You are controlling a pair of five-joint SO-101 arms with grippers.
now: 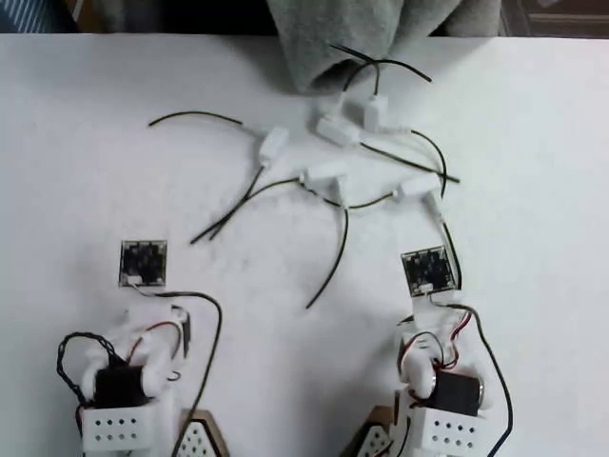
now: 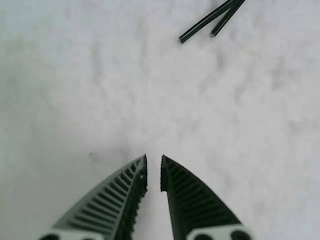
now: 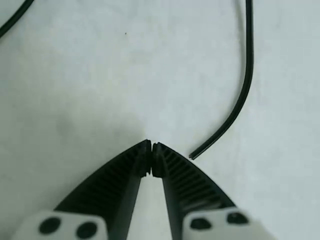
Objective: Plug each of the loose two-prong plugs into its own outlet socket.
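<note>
"High view has the white plugs (image 1: pixel 324 174) in a loose cluster in the middle of the worktop (image 1: pixel 533 143), well ahead of both arms, their dark cords (image 1: pixel 333 248) crossing."
"And the fingers?"
"Left gripper (image 2: pixel 153 165) a narrow slit apart, right gripper (image 3: pixel 151 150) tip to tip; both empty."
"The risk?"
"Tangled cords, I'd guess: lifting one plug could drag its neighbours. Two lie beside the grey cloth (image 1: pixel 324 48), which could snag. I can't tell sockets from plugs."
</note>
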